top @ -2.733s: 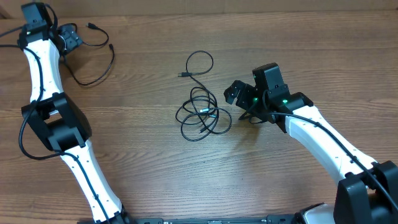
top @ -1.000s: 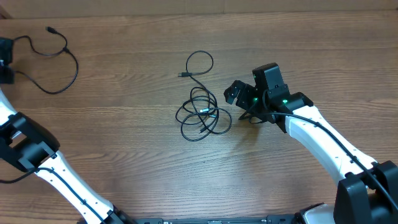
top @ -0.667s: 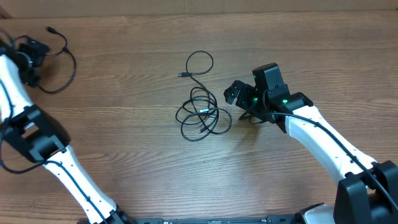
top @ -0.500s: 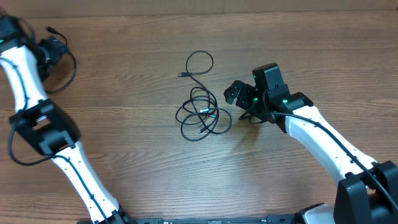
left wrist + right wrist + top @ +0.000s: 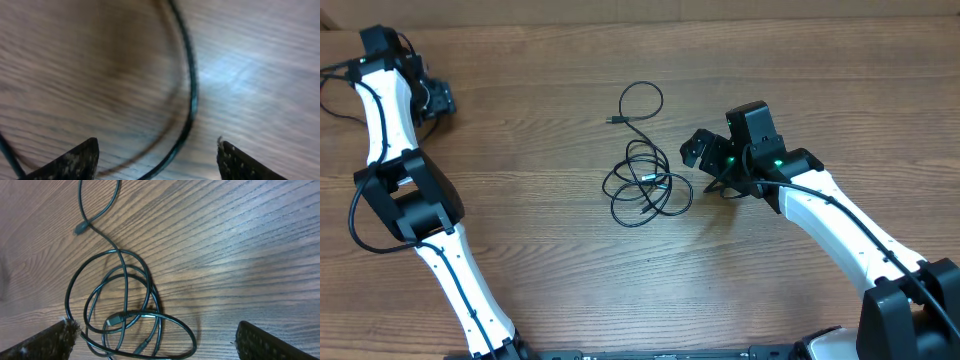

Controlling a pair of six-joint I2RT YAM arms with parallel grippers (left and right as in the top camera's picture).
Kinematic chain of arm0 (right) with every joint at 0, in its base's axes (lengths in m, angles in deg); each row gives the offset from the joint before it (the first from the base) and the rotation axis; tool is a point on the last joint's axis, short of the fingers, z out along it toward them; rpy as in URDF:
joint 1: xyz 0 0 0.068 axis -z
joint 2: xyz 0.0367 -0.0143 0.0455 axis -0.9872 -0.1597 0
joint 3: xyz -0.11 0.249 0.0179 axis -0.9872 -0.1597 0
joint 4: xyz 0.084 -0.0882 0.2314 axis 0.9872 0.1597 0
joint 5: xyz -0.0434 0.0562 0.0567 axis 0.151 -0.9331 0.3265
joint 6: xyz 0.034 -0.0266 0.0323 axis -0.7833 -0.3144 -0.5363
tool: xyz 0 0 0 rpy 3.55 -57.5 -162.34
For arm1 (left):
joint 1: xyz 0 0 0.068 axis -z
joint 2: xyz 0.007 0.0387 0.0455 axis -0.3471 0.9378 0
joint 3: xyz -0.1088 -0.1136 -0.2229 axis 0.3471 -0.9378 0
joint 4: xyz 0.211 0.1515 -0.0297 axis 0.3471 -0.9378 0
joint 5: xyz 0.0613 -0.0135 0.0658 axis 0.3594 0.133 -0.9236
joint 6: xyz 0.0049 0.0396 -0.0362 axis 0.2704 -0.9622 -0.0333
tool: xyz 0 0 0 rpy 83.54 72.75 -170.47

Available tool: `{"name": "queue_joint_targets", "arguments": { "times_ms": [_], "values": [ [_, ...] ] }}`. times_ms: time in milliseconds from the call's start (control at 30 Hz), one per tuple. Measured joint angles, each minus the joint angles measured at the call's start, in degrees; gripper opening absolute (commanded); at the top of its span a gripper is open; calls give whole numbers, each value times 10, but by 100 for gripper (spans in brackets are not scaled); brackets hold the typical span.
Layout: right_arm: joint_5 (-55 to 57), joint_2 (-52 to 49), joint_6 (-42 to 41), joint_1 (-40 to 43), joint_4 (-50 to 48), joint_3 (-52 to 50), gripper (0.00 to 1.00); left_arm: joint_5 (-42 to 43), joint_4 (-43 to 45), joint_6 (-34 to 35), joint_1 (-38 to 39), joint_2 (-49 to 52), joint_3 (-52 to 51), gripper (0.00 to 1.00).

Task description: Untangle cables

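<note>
A tangled bundle of thin black cables point(image 5: 645, 187) lies mid-table, with one loop point(image 5: 642, 100) trailing toward the far side and ending in a small plug point(image 5: 612, 121). My right gripper point(image 5: 700, 168) stands open just right of the bundle. In the right wrist view the coils point(image 5: 125, 320) lie between and ahead of its spread fingers point(image 5: 50, 342). My left gripper point(image 5: 437, 98) is low over the table at the far left. It is open, with one black cable strand point(image 5: 192, 100) curving between its fingertips point(image 5: 75, 160). The arm hides part of that cable from overhead.
The wooden table point(image 5: 540, 260) ends at a far edge point(image 5: 620, 20) close behind the left gripper. The left arm's own thick black wire point(image 5: 355, 215) loops out beside its elbow near the table's left side.
The left arm has swung in from the left edge and now covers part of the far-left cable, low over one strand. The right arm and the central bundle have not moved.
</note>
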State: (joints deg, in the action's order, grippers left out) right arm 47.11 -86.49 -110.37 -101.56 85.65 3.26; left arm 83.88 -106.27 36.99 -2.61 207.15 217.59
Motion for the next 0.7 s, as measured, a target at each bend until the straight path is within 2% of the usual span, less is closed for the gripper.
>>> {"name": "queue_joint_targets", "arguments": {
  "times_ms": [100,167,267,533,700],
  "values": [
    [0,0,0,0,0,0,100,2,2,-16,-1,0,-16,52],
    [0,0,0,0,0,0,100,9,8,-28,-2,0,-19,35],
    [0,0,0,0,0,0,100,18,24,-35,-2,0,-19,4],
    [0,0,0,0,0,0,100,66,106,17,-2,0,-20,4],
    [0,0,0,0,0,0,100,148,197,83,-2,0,-20,4]
  ]
}}
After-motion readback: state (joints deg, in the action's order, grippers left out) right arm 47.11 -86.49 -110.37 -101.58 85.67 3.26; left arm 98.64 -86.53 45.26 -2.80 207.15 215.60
